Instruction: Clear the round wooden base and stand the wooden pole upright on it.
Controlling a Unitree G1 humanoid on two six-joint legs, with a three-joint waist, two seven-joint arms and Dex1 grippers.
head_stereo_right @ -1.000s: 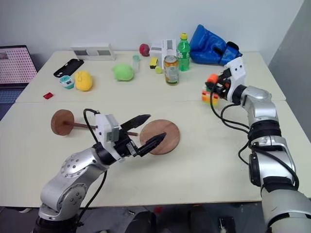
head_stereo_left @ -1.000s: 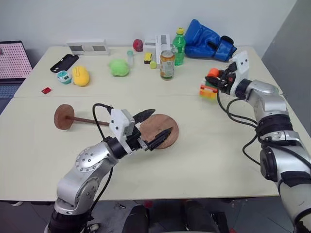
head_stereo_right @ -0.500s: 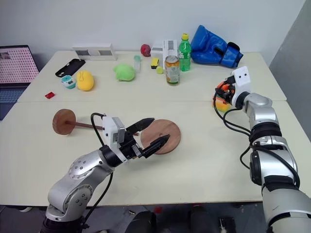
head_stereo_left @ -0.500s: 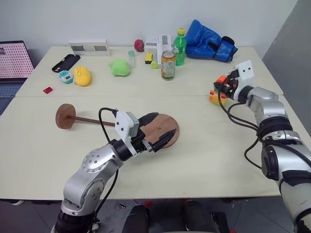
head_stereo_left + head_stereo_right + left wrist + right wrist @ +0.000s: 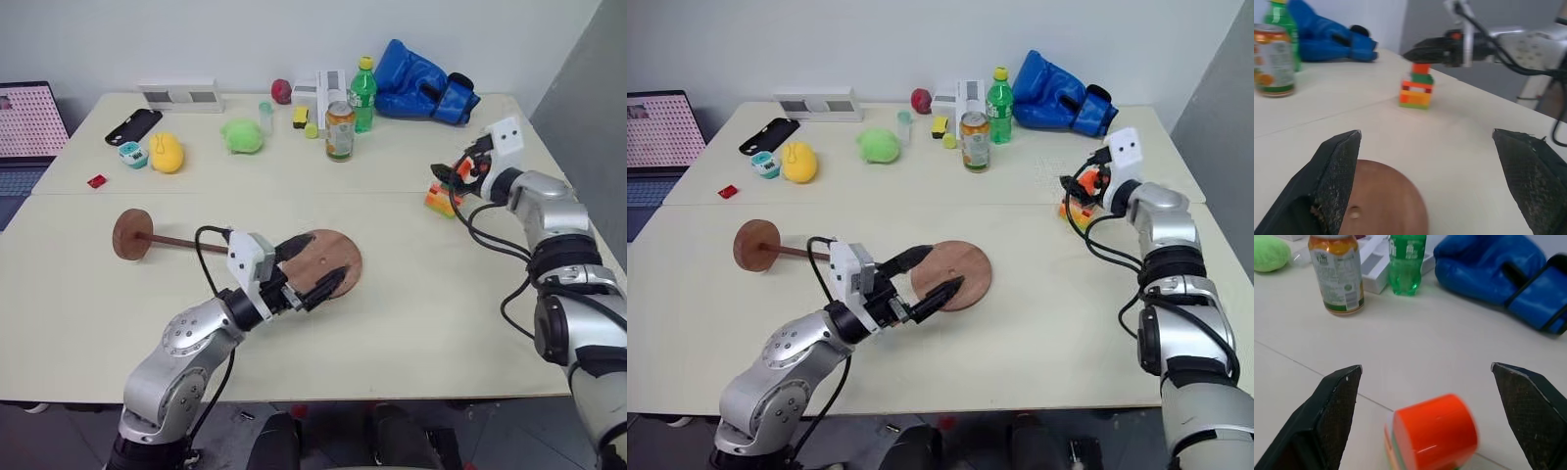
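Flat reddish-brown round wooden base [image 5: 328, 262]: bare, apparently cleared. Thin dark wooden pole [image 5: 181, 241]: lying flat just left of base, not yet stood. Left gripper [image 5: 309, 265]: spread, empty, over base. Right gripper [image 5: 1425, 418]: spread around orange-topped stacked toy block [image 5: 442, 191], far right of base, having just let go of it, now moving away.

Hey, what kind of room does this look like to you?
Probably a robotics lab or test room: pale worktables against a bare wall, strewn with unrelated props such as blue boxing gloves, a toy-brick stack and a laptop.

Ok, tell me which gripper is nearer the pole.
Left. The left gripper hovers open over the round base, next to the pole's free end. The right gripper is open far across the table by the toy block stack.
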